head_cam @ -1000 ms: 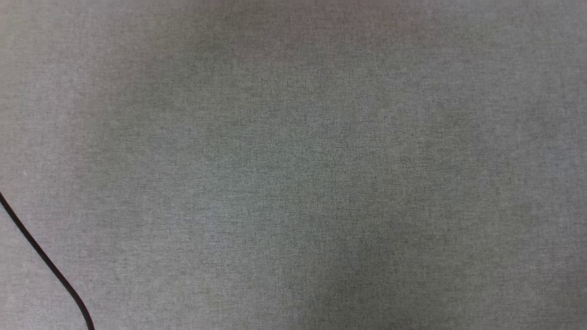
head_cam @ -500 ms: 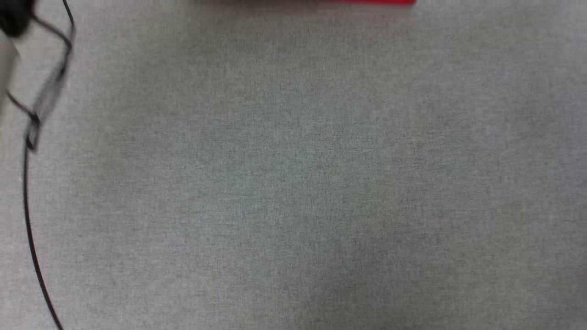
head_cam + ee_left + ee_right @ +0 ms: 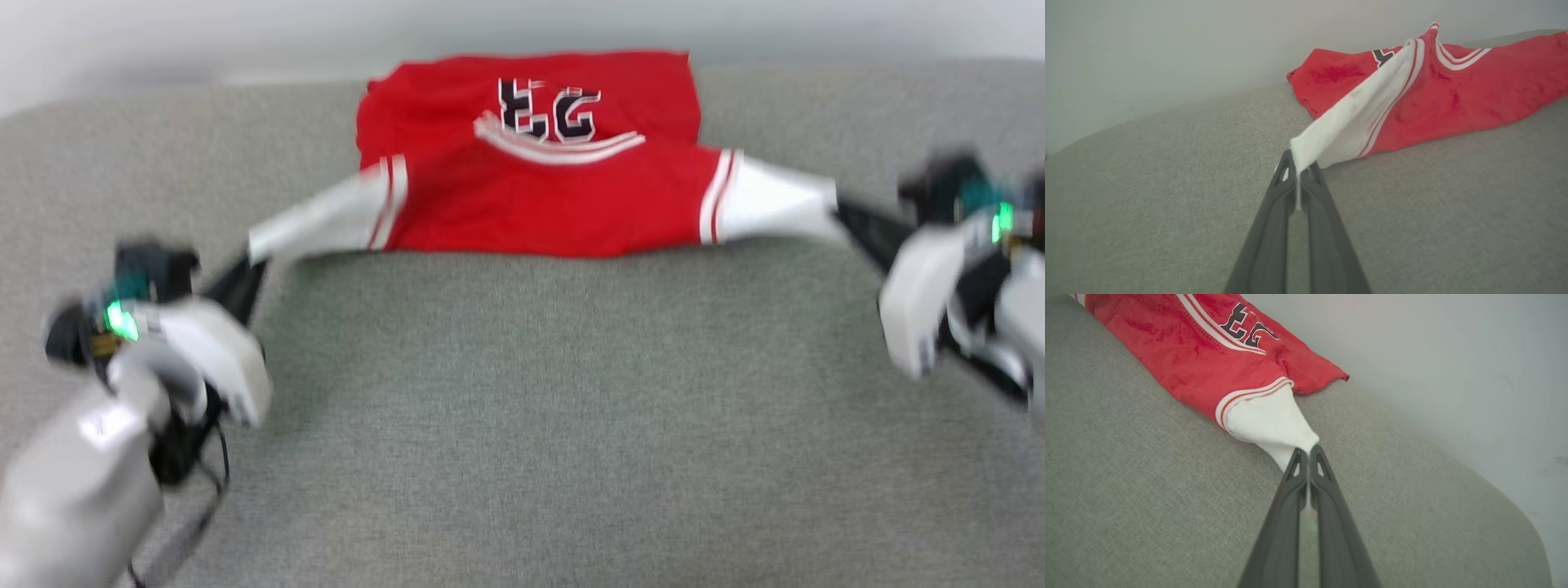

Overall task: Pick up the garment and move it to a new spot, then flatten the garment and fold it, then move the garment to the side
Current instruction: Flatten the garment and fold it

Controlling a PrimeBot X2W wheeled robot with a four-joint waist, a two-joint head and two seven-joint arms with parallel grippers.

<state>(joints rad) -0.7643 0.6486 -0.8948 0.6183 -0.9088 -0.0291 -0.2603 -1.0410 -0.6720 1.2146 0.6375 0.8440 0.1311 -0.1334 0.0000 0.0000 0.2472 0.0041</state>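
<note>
The garment [image 3: 539, 188], a red jersey with white sleeves, striped trim and black numerals facing up, lies stretched across the far part of the grey surface. My left gripper [image 3: 253, 265] is shut on the end of its left white sleeve [image 3: 1331, 130], which rises taut from the fingers. On the other side, my right gripper [image 3: 841, 214] is shut on the tip of the right white sleeve [image 3: 1274, 424]. In both wrist views the fingertips pinch white cloth, the left gripper [image 3: 1298, 163] and the right gripper [image 3: 1306, 451]. The jersey's body [image 3: 1208, 347] sags onto the surface between the sleeves.
The grey fabric-covered surface [image 3: 522, 425] spreads wide in front of the garment. Its far edge [image 3: 163, 90] meets a pale wall just behind the jersey. A black cable [image 3: 204, 506] hangs by my left forearm at the lower left.
The head camera has swung up: bare grey surface before, then a red strip at the top edge, now the whole jersey and both arms. Real movement of the garment cannot be told.
</note>
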